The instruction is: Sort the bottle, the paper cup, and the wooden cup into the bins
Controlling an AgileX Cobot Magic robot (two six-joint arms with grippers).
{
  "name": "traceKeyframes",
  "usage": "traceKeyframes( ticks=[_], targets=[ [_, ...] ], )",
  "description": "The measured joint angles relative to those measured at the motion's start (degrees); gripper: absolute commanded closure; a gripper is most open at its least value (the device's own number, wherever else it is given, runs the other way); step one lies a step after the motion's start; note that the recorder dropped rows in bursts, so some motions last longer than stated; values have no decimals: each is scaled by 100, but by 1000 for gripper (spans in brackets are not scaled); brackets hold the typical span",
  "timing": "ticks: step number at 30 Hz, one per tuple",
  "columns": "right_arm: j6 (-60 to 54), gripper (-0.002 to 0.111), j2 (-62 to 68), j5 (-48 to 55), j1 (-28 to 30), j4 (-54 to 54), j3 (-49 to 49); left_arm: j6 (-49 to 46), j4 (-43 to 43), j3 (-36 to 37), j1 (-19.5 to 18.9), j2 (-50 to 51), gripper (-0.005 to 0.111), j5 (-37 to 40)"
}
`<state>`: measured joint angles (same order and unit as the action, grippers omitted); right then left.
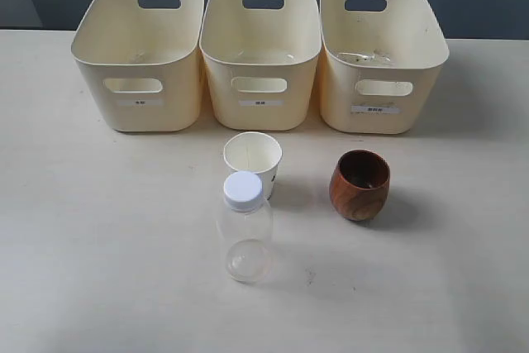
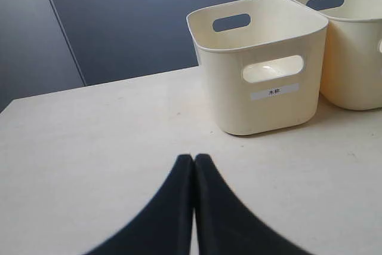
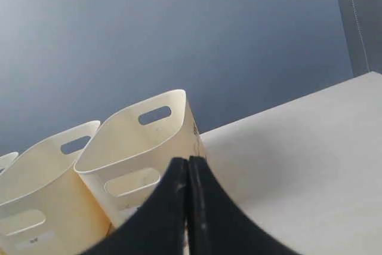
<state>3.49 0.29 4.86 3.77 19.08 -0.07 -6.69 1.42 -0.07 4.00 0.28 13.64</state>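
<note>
left tool (image 2: 193,158) closed empty, left bin (image 2: 227,88) ahead, right tool (image 3: 187,160) closed, right bin (image 3: 119,141) beyond

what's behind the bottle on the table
The paper cup stands upright directly behind the bottle, with the middle bin farther back. The bottle covers part of the cup's lower front, so whether the two touch cannot be seen.

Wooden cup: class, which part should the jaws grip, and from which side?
Take the wooden cup by its rim, coming down from above, one jaw inside: it stands upright with its mouth open, and its rounded sides might slip.
</note>
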Motion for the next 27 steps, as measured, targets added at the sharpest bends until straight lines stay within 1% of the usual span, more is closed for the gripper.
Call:
traceKeyframes(
  ticks=[6,27],
  targets=[
    [0,109,0,-338,0,0,-2,0,0,0,0,0,107,0],
    [0,109,0,-486,0,12,-2,0,0,0,0,0,107,0]
  ],
)
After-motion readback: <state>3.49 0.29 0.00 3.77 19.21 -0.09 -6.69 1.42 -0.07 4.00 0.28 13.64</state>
